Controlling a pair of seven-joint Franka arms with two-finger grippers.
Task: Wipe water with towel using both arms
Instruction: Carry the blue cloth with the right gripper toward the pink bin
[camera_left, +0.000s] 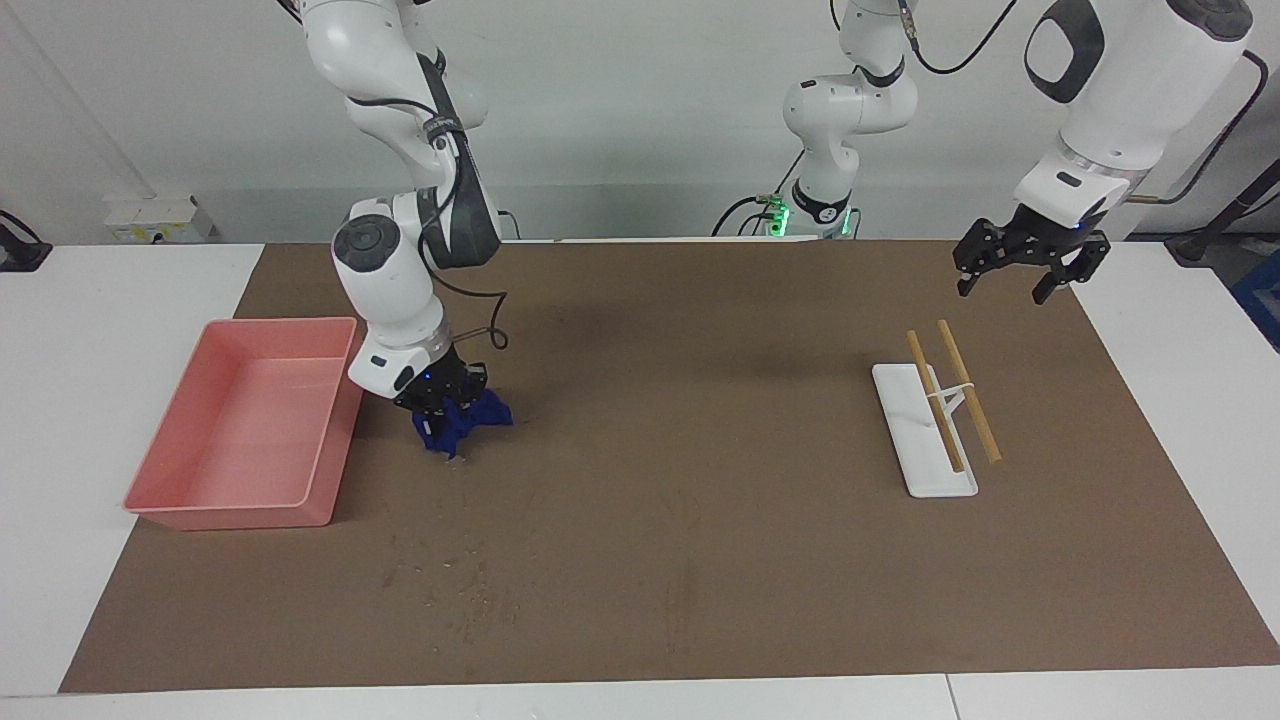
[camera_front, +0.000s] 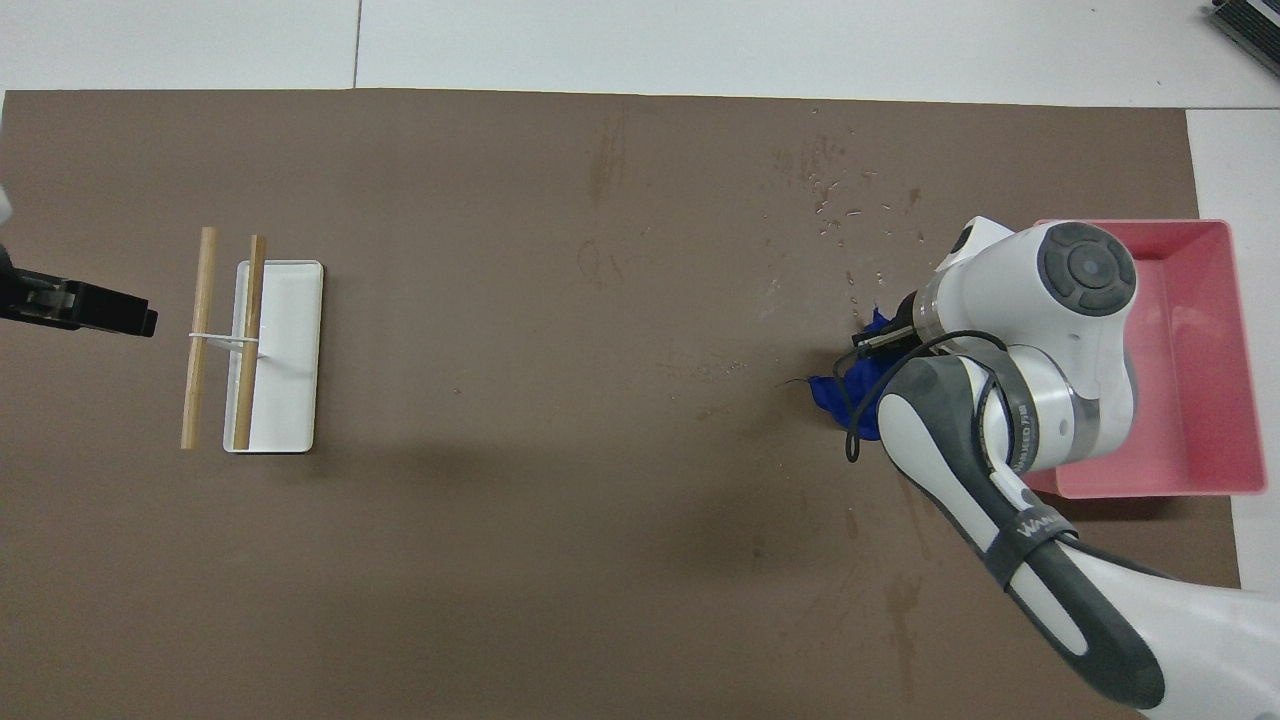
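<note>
while the right gripper (camera_left: 445, 415) pinches the towel (camera_left: 470, 420) above the mat (camera_left: 700, 560), lower it and drag it flat through the droplets (camera_left: 450, 585) (left gripper (camera_left: 1025, 268) hangs spread over the mat's edge).

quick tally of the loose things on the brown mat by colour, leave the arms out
blue: 1, the towel
pink: 1, the tray
white: 1, the rack
wooden tan: 2, the sticks on the rack
total: 5
</note>
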